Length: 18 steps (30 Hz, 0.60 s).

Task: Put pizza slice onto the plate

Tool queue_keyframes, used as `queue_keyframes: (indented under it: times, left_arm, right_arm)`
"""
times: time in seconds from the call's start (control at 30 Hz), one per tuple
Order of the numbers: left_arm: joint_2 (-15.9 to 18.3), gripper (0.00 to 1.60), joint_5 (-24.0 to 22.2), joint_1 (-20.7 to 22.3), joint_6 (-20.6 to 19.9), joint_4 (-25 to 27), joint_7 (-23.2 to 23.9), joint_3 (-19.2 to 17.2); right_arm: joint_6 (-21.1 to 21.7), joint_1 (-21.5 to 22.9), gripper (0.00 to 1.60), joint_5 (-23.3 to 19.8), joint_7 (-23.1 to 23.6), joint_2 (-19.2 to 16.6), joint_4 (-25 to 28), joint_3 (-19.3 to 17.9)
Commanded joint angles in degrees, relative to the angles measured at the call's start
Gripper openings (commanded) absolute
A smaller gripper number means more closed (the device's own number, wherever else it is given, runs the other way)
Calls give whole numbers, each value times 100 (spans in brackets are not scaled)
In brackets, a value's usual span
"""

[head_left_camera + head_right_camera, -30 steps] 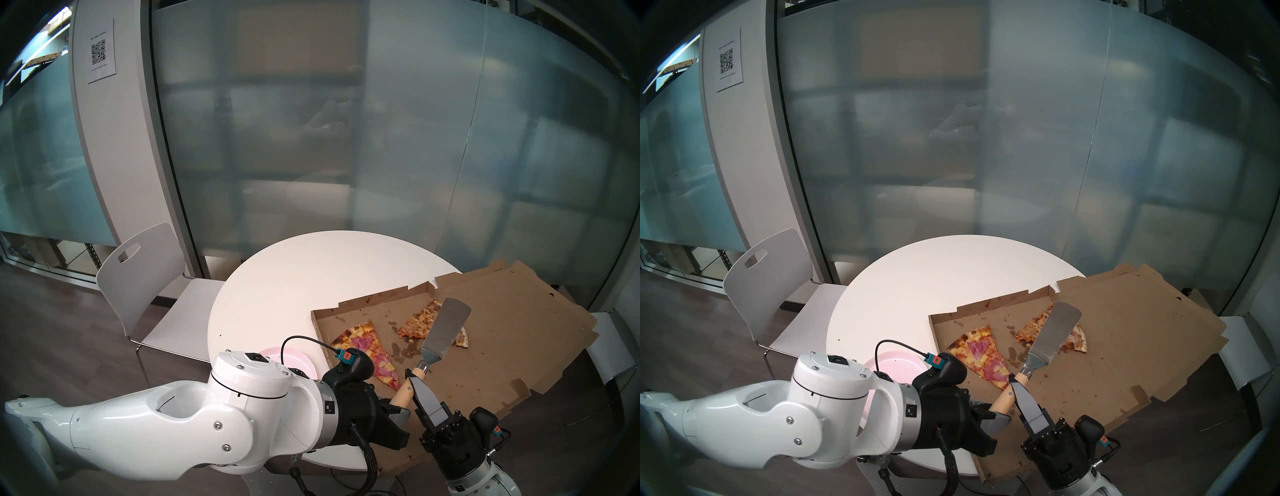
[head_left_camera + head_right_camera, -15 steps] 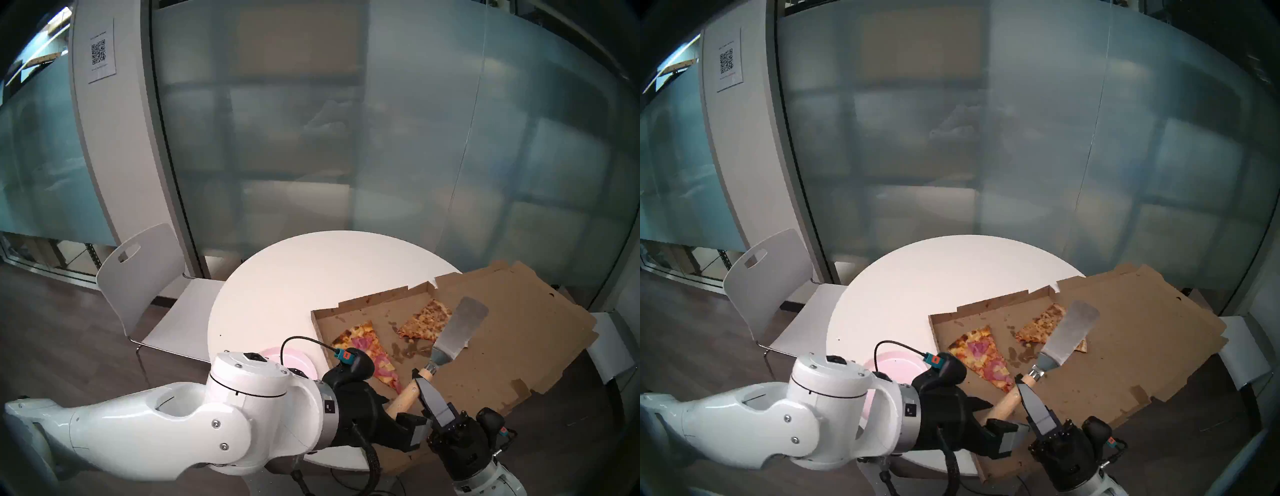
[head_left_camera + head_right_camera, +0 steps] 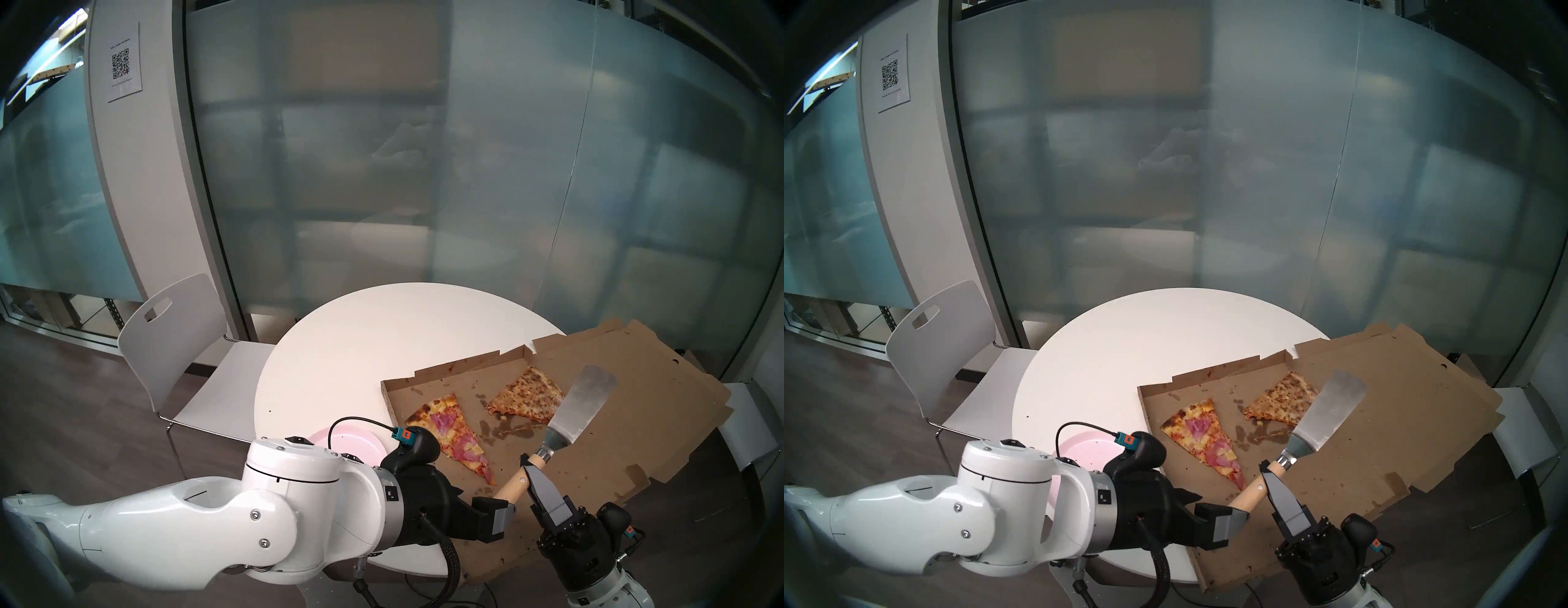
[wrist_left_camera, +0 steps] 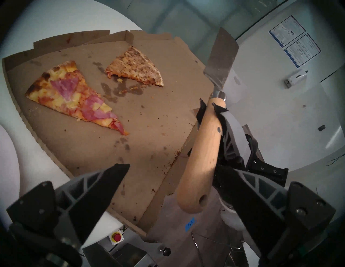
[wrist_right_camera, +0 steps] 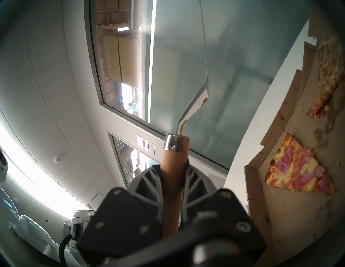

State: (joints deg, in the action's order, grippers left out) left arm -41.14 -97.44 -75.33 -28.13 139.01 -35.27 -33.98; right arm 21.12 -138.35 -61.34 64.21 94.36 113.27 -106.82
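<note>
The pizza slice (image 3: 449,437) with pink ham and pineapple lies in the left part of the open cardboard box (image 3: 628,429), tip towards me; it also shows in the left wrist view (image 4: 74,97) and the right wrist view (image 5: 298,175). The pale pink plate (image 3: 360,441) sits on the table left of the box, partly hidden by my left arm. My right gripper (image 3: 527,463) is shut on the wooden handle of a metal spatula (image 3: 581,403), whose blade hangs above the box. My left gripper (image 4: 175,167) is open, with the handle's end between its fingers.
A wider browned slice (image 3: 526,395) lies further back in the box, just left of the spatula blade. The box lid (image 3: 662,382) lies flat to the right. The round white table (image 3: 373,339) has a white chair (image 3: 182,339) at its left.
My left gripper opened and let go of the spatula handle, drawing back a little. My right gripper carried the spatula to the right, uncovering the browned slice.
</note>
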Motion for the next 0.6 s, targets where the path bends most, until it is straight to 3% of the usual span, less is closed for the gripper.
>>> queue_keyframes:
  times: [0.0, 0.37, 0.57]
  left_arm:
    - [269, 160, -208, -198, 229, 99, 246, -183]
    - [417, 160, -420, -308, 428, 99, 545, -330]
    - [579, 160, -492, -279, 612, 99, 582, -578]
  right_arm:
    - [30, 76, 0, -198, 195, 53, 196, 20]
    - [198, 280, 0, -215, 205, 36, 64, 164]
    - [123, 241, 0, -228, 125, 87, 82, -15]
